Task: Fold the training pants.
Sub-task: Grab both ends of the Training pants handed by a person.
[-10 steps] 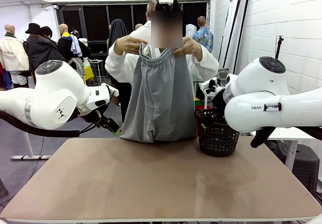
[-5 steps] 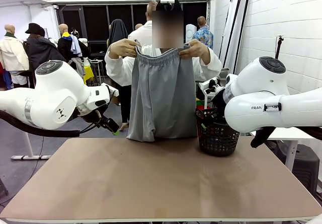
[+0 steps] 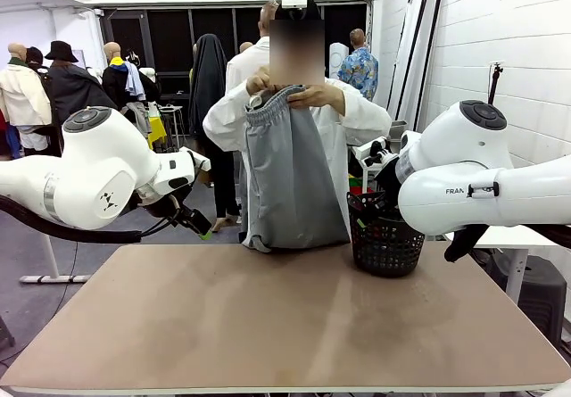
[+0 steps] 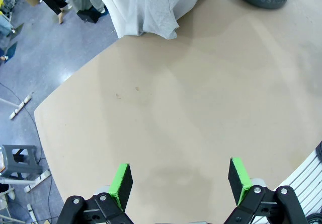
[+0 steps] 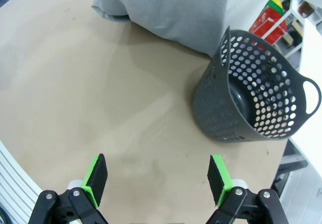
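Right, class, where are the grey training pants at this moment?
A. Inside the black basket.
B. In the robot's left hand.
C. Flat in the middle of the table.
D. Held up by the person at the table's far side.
D: the person grips the training pants at the waistband, and they hang down to the far edge of the table.

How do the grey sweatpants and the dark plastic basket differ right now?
The soft light-grey jersey sweatpants hang from a person's hands, lower end on the tan table; the rigid dark perforated plastic basket stands there unheld. The sweatpants are taller than the basket. Both are at the table's far side.
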`<state>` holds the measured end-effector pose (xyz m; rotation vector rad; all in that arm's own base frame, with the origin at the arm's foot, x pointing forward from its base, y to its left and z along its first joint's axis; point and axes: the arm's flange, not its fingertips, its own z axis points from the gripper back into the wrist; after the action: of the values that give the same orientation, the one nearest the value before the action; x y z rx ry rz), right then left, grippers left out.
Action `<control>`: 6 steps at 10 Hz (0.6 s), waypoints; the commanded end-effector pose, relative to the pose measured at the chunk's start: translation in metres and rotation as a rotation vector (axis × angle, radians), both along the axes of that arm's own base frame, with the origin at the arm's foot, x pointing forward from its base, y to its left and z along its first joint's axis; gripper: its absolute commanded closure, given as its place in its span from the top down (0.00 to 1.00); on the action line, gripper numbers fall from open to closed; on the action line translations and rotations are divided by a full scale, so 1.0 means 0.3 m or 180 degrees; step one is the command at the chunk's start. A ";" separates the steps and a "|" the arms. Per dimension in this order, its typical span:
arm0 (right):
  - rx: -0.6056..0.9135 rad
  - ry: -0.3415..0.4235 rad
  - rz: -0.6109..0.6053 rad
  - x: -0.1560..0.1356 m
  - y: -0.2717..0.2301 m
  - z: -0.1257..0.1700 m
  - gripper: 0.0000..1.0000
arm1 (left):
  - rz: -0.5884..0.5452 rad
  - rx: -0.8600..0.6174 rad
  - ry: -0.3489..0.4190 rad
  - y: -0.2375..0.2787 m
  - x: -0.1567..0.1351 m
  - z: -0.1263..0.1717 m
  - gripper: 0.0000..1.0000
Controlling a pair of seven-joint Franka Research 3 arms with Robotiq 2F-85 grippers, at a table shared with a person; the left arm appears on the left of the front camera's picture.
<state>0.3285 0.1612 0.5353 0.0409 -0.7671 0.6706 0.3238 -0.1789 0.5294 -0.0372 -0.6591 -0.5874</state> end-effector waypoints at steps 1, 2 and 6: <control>-0.0002 0.0001 0.0005 0.000 0.001 0.000 1.00 | -0.0002 -0.0005 -0.0016 -0.001 -0.001 0.002 1.00; -0.0002 0.0001 0.0005 0.000 0.001 0.000 1.00 | -0.0002 -0.0005 -0.0016 -0.001 -0.001 0.002 1.00; -0.0002 0.0001 0.0005 0.000 0.001 0.000 1.00 | -0.0002 -0.0005 -0.0016 -0.001 -0.001 0.002 1.00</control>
<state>0.3285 0.1612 0.5353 0.0409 -0.7671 0.6706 0.3238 -0.1789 0.5295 -0.0372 -0.6591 -0.5874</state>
